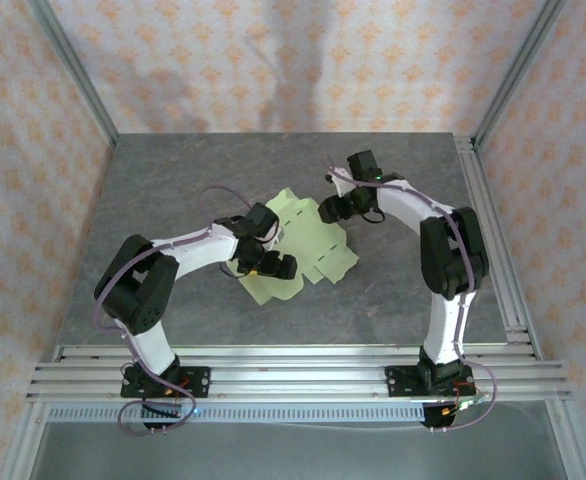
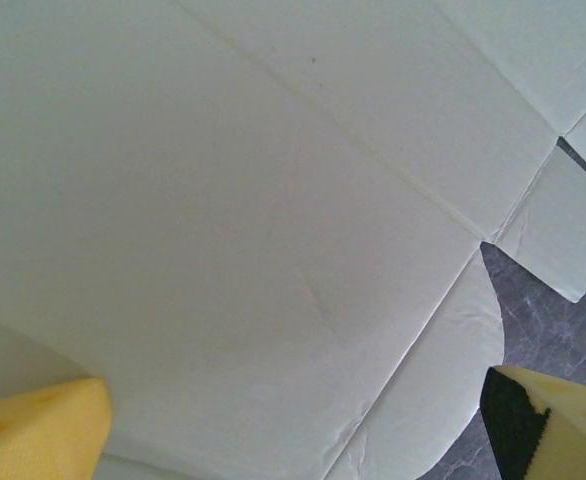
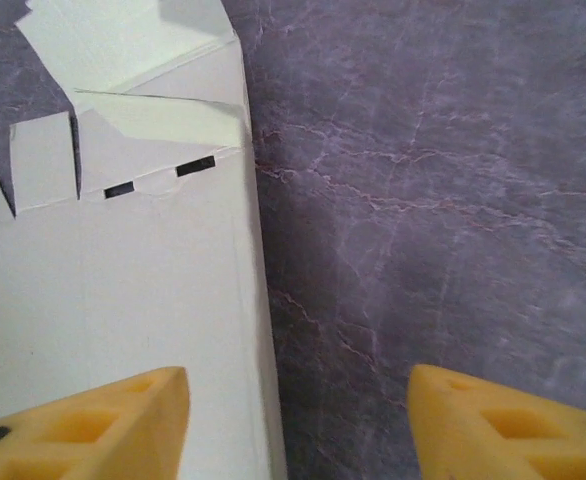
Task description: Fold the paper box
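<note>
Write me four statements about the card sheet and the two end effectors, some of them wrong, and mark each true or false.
1. The paper box lies as an unfolded flat sheet on the grey table. True.
2. The left end effector is clamped on the sheet. False: its fingers stand wide apart over the card.
3. Two small dark slots are cut in the card ahead of the right end effector. True.
4. The right end effector sits wholly over the card. False: it straddles the card's edge, with one side over bare table.
</note>
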Available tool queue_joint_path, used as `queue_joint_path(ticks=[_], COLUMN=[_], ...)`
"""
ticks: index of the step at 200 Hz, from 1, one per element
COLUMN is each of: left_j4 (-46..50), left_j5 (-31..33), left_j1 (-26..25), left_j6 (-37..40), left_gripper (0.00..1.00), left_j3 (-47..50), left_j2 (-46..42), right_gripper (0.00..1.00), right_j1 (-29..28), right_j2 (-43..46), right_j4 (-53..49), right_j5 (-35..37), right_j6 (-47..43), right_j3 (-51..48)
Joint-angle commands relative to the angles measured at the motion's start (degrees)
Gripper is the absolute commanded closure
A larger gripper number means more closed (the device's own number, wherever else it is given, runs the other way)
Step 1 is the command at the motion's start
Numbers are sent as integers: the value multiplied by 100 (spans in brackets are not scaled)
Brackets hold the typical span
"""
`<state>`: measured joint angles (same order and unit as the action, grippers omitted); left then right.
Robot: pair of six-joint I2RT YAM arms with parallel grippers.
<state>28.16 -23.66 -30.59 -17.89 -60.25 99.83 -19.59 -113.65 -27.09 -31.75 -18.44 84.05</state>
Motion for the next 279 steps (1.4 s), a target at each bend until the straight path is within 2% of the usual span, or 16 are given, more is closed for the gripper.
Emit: queue_joint_path(ticks=[1, 20, 35, 65, 78, 94, 135, 176, 224, 255, 279], left_j4=[304, 359, 387, 409, 403, 368, -295, -1013, -1205, -908, -672], left_j5=[-57, -91, -125, -183, -166, -187, -297, -205, 327, 712, 713], left_j1=[79, 84, 106, 149, 169, 215, 238, 263, 630, 630, 632], left_j6=[106, 120, 139, 154, 177, 177, 219, 324, -309, -567, -922], left_gripper=[3, 3, 3, 3, 3, 3, 1, 0, 0, 0, 8], left_j3=[49, -4, -63, -186, -221, -218, -117, -313, -536, -920, -1378], left_j2=[-125, -133, -115, -66, 9, 101, -162, -784, -1062, -1010, -617], right_gripper=[51, 69, 76, 77, 92, 100, 100, 100, 100, 100, 100], right_j1=[-96, -117, -120, -131, -124, -129, -174, -436, -542, -783, -906], right_j2=[-356, -511, -551, -623, -632, -608, -245, 228, 724, 1205, 1504], right_j4=[-572, -708, -739, -831, -842, -851, -608, -173, 283, 966, 1531], right_j5=[-80, -76, -102, -109, -40, 96, 286, 1006, 989, 1626, 2006], right_j6=[-190, -239, -273, -391, -410, -494, -452, -582, 81, 262, 187], right_j3=[488, 662, 691, 731, 744, 714, 518, 85, -527, -1357, -1921])
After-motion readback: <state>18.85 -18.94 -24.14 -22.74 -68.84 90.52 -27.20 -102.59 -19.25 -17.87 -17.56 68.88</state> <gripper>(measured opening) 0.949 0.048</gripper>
